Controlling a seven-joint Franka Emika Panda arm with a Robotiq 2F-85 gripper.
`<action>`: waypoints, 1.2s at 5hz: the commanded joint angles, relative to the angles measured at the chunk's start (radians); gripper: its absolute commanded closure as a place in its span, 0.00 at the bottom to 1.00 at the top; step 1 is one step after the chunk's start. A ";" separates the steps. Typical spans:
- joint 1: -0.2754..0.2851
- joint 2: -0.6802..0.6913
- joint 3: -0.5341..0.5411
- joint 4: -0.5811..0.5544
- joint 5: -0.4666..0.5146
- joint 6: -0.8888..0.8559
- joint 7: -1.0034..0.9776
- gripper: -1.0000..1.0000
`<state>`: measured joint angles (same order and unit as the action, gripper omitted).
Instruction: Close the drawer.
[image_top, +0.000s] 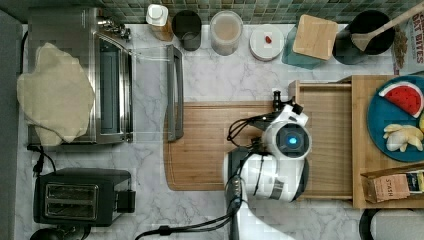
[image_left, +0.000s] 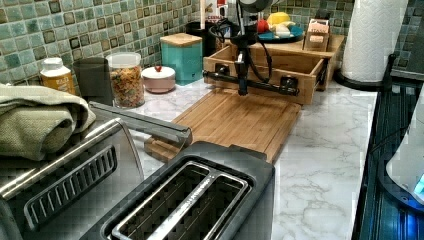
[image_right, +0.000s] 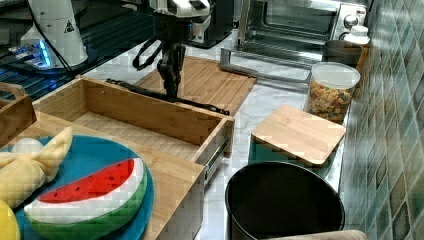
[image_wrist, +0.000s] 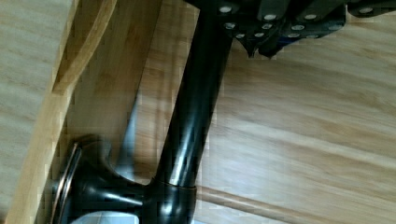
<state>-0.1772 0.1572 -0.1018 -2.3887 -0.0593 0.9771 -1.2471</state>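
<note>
The drawer (image_top: 327, 140) is a shallow light-wood tray that stands pulled out of the bamboo box-stand (image_top: 362, 135) toward the top view's left. Its bottom (image_right: 125, 131) is bare. A black bar handle (image_left: 267, 86) runs across its front wall (image_right: 145, 112). My gripper (image_left: 242, 86) hangs pointing down just outside that front, touching or almost touching the handle (image_right: 142, 91), over the cutting board. Its fingers (image_right: 171, 75) look shut with nothing between them. In the wrist view the handle bar (image_wrist: 191, 116) passes right beside my gripper (image_wrist: 261, 46).
A darker cutting board (image_top: 210, 145) lies in front of the drawer. The toaster oven's open door (image_top: 175, 92) lies beyond the board. A black toaster (image_top: 80, 195) stands near it. Jars and a teal canister (image_top: 314, 37) line the back wall. A blue plate (image_top: 395, 115) of toy fruit tops the stand.
</note>
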 joint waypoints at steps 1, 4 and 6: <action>-0.261 0.128 -0.213 0.325 0.099 -0.030 -0.092 1.00; -0.162 0.064 -0.380 0.251 -0.138 0.062 0.171 1.00; -0.152 0.065 -0.390 0.251 -0.134 0.063 0.168 1.00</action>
<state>-0.1907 0.2866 -0.3325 -2.2363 -0.1672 1.0322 -1.0840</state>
